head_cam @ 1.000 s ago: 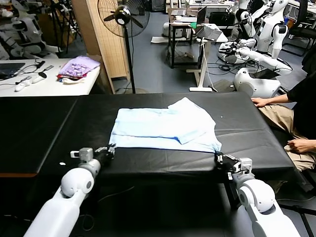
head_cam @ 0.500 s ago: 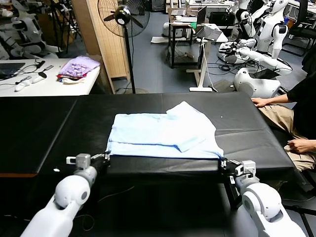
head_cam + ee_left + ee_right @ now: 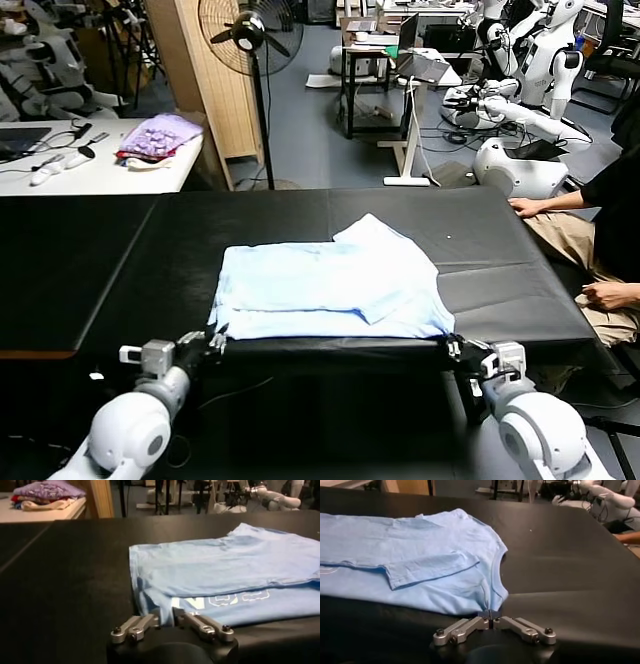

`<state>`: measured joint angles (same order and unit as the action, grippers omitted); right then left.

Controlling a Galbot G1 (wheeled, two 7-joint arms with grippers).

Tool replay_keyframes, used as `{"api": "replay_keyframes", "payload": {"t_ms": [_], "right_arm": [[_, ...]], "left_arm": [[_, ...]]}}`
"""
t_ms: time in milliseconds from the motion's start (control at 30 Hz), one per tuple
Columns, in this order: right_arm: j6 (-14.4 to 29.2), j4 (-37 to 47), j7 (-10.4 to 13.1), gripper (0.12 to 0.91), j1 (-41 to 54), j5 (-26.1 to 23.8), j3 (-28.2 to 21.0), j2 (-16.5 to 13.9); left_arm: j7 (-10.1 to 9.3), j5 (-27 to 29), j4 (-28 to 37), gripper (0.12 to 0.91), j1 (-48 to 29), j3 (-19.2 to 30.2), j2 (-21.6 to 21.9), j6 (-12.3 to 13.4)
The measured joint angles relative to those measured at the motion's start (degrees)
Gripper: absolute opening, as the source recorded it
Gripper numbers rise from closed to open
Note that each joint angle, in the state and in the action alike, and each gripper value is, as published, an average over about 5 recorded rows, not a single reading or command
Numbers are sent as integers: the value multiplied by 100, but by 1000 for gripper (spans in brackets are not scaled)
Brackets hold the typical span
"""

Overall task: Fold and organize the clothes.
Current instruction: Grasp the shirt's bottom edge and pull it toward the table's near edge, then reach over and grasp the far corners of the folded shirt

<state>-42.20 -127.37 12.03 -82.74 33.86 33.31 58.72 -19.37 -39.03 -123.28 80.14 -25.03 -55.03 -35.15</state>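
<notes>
The pale light-blue T-shirt (image 3: 330, 290) lies folded across the black table (image 3: 90, 260), its near edge at the table's front edge. My left gripper (image 3: 213, 340) is at the shirt's near left corner; in the left wrist view that gripper (image 3: 166, 617) has a bunch of the T-shirt (image 3: 225, 565) between its fingertips. My right gripper (image 3: 452, 347) is at the near right corner. In the right wrist view it (image 3: 490, 616) is opening at the edge of the T-shirt (image 3: 410, 555) just below the collar.
A purple-lilac cloth bundle (image 3: 158, 135) sits on a white side table at the back left. A person (image 3: 605, 230) sits at the table's right end. A standing fan (image 3: 250, 35) and other robots are behind the table.
Both grippers have drawn back toward the table's front edge, dragging the T-shirt's near edge with them. The shirt now lies closer to me.
</notes>
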Motion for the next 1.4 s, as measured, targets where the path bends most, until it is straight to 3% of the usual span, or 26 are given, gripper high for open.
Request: {"api": "replay_keyframes", "payload": {"t_ms": [67, 167, 333, 533, 733, 933, 1133, 1400], "right_arm": [[0, -95, -42, 775, 57, 101, 81, -55], [0, -16, -147, 795, 359, 169, 86, -106], [38, 759, -316, 798, 1526, 141, -336, -51], [511, 2354, -370, 798, 3299, 33, -1239, 150], [723, 4156, -442, 798, 4861, -127, -2056, 600], [758, 5802, -638, 798, 5911, -491, -2515, 1244], [949, 7077, -986, 798, 6552, -937, -2713, 1751], [948, 8097, -985, 794, 6885, -1256, -2655, 2114]], "left_arm": [[-44, -47, -85, 697, -8, -56, 45, -39], [-37, -214, -131, 781, -131, -161, 98, -14], [-15, -611, 257, 798, -909, -119, 75, 121], [66, -945, 1495, 798, -2473, 324, -22, 125], [260, -957, 2951, 798, -3879, 939, -138, 14], [453, -922, 4118, 798, -4765, 1500, -325, -400], [625, -776, 4714, 798, -5098, 1734, -468, -613], [846, -700, 5102, 798, -5218, 1782, -573, -587]]}}
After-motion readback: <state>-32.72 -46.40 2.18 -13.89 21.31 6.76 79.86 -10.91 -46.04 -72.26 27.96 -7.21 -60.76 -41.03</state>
